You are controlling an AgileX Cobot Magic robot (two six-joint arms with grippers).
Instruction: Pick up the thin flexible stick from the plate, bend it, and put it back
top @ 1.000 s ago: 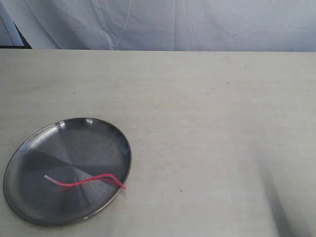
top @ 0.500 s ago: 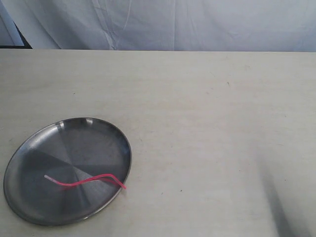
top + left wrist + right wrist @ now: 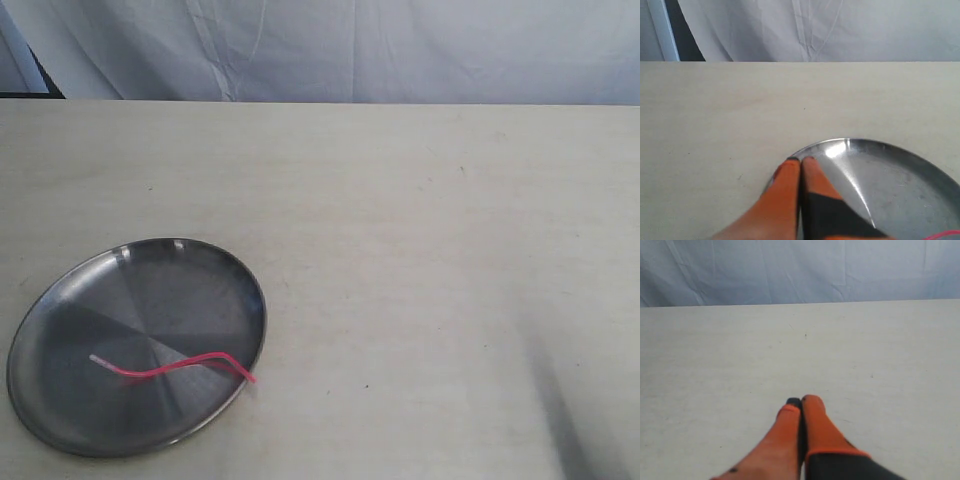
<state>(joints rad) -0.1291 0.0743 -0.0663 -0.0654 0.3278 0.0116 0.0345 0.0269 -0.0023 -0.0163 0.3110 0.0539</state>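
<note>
The round steel plate (image 3: 70,300) lies at the front left of the pale table. On it rests the thin pink-red stick (image 3: 170,369), wavy, its pale tip near the plate's middle and its other end poking over the right rim. Neither gripper shows in the exterior view. In the left wrist view my left gripper (image 3: 800,160) is shut and empty, its orange fingertips over the plate's rim (image 3: 860,143); a sliver of the stick (image 3: 945,235) shows at the frame's corner. My right gripper (image 3: 801,401) is shut and empty above bare table.
A wrinkled white cloth (image 3: 400,50) hangs behind the table's far edge. A dark shadow (image 3: 565,420) falls across the table at the front right.
</note>
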